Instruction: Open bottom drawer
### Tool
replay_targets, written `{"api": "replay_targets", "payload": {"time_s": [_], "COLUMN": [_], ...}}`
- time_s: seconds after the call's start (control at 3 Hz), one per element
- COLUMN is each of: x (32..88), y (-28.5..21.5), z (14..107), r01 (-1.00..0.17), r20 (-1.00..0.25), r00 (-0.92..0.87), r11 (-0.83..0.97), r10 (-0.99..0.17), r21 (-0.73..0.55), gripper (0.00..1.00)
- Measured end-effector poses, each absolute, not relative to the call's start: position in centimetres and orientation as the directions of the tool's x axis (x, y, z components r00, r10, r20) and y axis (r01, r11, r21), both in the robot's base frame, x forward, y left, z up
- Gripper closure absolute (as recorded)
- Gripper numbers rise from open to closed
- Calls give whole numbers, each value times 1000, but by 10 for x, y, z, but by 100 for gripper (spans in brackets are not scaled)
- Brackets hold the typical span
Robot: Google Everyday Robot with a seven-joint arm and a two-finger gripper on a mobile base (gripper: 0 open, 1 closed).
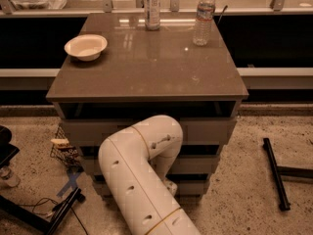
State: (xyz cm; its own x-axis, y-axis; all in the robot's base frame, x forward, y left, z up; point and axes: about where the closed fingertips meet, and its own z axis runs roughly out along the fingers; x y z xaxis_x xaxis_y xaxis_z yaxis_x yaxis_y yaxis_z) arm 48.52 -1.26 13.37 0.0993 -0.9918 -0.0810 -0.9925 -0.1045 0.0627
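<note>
The cabinet has three grey-beige drawer fronts under a brown top [146, 67]. The bottom drawer [194, 187] is the lowest, slimmest front; it looks closed and its handle is hidden behind my arm. My white arm [139, 170] bends in front of the drawers and reaches down. My gripper [169, 186] is low, right at the bottom drawer's front near its middle, and mostly hidden by the arm.
A white bowl [85, 46] and two bottles [152, 6] [204, 16] stand on the top. A wire basket [63, 151] and a black stand [29, 214] are on the floor at left. A black bar [276, 173] lies at right.
</note>
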Motion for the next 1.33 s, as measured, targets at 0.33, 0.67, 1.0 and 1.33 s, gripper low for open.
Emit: {"api": "replay_targets", "payload": {"time_s": [0.33, 0.67, 1.0, 1.33], "x": [487, 489, 488, 487], "y": [-5, 14, 12, 12], "z": [134, 134, 133, 133], "r01": [-991, -985, -986, -986], "r20": [-88, -110, -109, -109], "r00": [112, 153, 150, 149], "r11": [-118, -160, -157, -156], "r10": [-990, -982, -983, -983], "r21": [59, 57, 59, 61], "gripper": [0, 2, 25, 48]}}
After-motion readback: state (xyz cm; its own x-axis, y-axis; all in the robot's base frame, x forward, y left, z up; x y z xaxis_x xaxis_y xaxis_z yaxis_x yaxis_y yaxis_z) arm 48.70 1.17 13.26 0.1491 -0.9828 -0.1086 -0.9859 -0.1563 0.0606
